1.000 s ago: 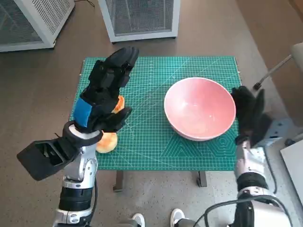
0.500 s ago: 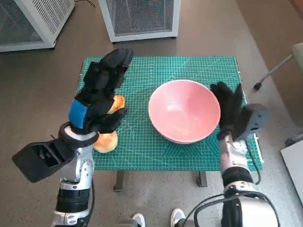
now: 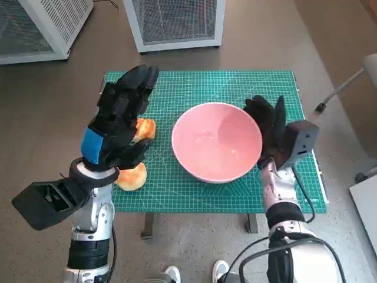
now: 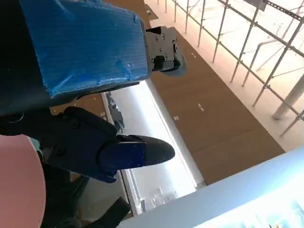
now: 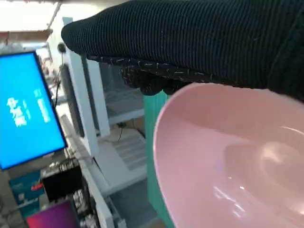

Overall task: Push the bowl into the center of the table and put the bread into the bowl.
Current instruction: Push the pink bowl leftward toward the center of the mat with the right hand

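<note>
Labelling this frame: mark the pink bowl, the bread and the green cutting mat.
round pink bowl (image 3: 215,141), head view, inner base.
golden bread roll (image 3: 134,177), head view, top crust near the table's front edge.
green gridded cutting mat (image 3: 235,85), head view, bare far strip.
</note>
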